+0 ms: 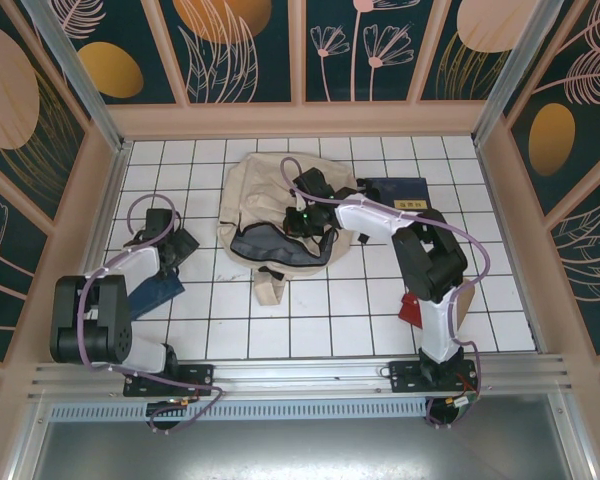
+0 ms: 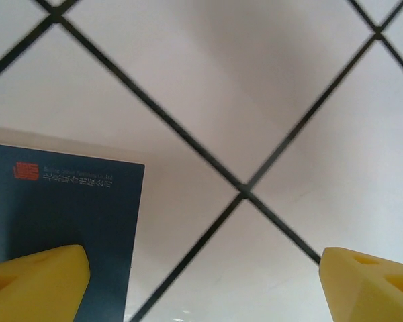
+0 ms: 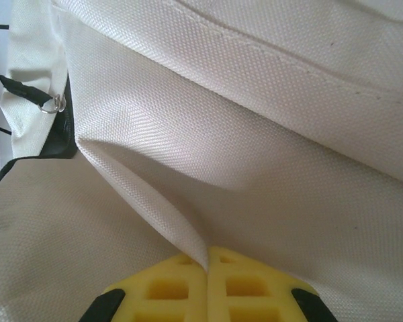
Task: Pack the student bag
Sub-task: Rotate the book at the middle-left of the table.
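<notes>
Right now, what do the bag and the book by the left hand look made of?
Bag: cream woven canvas, matte; the weave and a stitched seam show clearly. Book: navy cover, probably smooth card or paper, matte; it lies flat with a crisp edge and a printed red seal.

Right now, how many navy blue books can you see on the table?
2. One navy blue book lies at the left, by the left gripper; the other lies right of the student bag. Others may be hidden inside the bag.
</notes>
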{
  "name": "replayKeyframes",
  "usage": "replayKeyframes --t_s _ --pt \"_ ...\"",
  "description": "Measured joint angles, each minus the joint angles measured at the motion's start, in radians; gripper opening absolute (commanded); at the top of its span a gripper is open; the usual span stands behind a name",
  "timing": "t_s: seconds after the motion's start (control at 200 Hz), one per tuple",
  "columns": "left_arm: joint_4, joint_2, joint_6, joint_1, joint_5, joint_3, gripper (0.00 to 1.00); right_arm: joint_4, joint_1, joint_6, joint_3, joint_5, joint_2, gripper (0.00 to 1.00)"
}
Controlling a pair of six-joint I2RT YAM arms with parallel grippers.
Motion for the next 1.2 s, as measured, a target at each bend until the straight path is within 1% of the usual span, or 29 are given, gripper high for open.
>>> replayKeyframes --t_s 0.06,0.215,0.29,0.41,0.621,0.661,0.776,0.846,0.871,0.961,1.086,1.196 --pt "0.020 0.004 0.000 -0.027 0.023 0.004 0.89 -0.002 -0.001 0.000 0.000 0.008 -0.006 0.00" --pt "0.052 0.003 -0.016 -0.135 0.119 0.007 0.89 -0.013 -0.013 0.000 0.000 0.034 -0.036 0.00" --pt "0.061 -0.014 -0.023 -0.166 0.161 -0.009 0.89 -0.018 -0.021 -0.010 -0.008 0.043 -0.054 0.00" --pt "0.041 -0.076 -0.023 -0.180 0.195 -0.051 0.91 -0.027 -0.027 -0.044 -0.064 0.064 -0.093 0.00" --pt "-0.072 -0.169 -0.018 -0.181 0.185 -0.092 0.93 -0.098 -0.061 -0.071 -0.158 0.169 -0.121 0.00" --pt "-0.090 -0.179 -0.018 -0.181 0.182 -0.092 0.93 -0.116 -0.069 -0.072 -0.159 0.182 -0.121 0.04" --pt "-0.150 -0.214 -0.019 -0.180 0.164 -0.087 0.97 -0.151 -0.072 -0.074 -0.130 0.203 -0.127 0.29" --pt "-0.195 -0.244 -0.019 -0.180 0.136 -0.069 0.98 -0.172 -0.055 -0.082 -0.074 0.218 -0.127 0.41" --pt "-0.208 -0.257 -0.019 -0.179 0.123 -0.061 0.99 -0.175 -0.046 -0.076 -0.051 0.223 -0.127 0.44" --pt "-0.234 -0.306 -0.022 -0.151 0.079 -0.044 0.99 -0.168 -0.005 -0.087 0.037 0.233 -0.127 0.46" --pt "-0.247 -0.365 -0.033 -0.062 0.016 -0.064 0.99 -0.146 0.065 -0.087 0.142 0.232 -0.119 0.47" --pt "-0.243 -0.323 -0.034 -0.037 -0.013 -0.080 0.99 -0.133 0.115 -0.087 0.217 0.227 -0.075 0.49"
